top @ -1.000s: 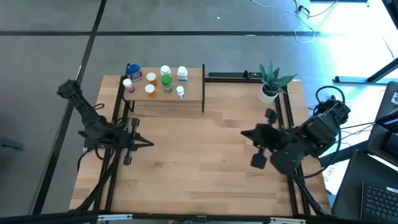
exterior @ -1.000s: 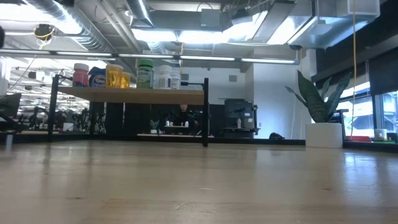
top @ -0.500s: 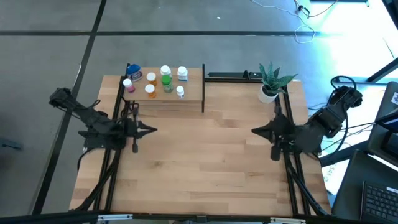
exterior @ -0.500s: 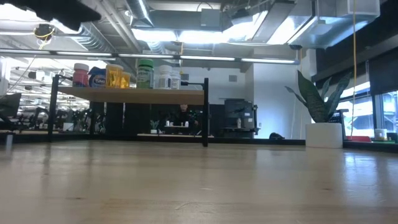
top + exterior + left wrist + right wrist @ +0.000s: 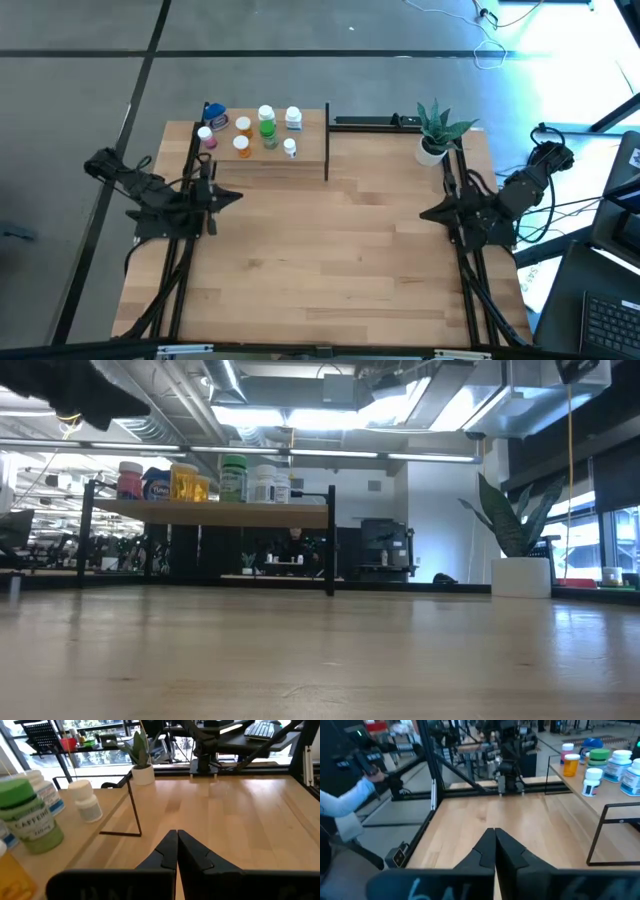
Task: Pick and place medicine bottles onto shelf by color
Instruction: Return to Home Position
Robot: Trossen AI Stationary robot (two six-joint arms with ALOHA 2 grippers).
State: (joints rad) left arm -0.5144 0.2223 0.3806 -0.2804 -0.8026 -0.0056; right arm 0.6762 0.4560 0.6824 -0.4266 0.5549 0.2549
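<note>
Right gripper (image 5: 424,214) withdrawn from mid-tabletop (image 5: 330,260) to right edge — arm folded in, wrist levelled. Left gripper (image 5: 237,196) shifted short way along left edge toward far edge — arm drawn back.

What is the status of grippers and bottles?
Left gripper shut, empty, left table edge. Right gripper shut, empty, right edge. White-capped round pill bottles on light wooden shelf. Potted green plant well aside.
</note>
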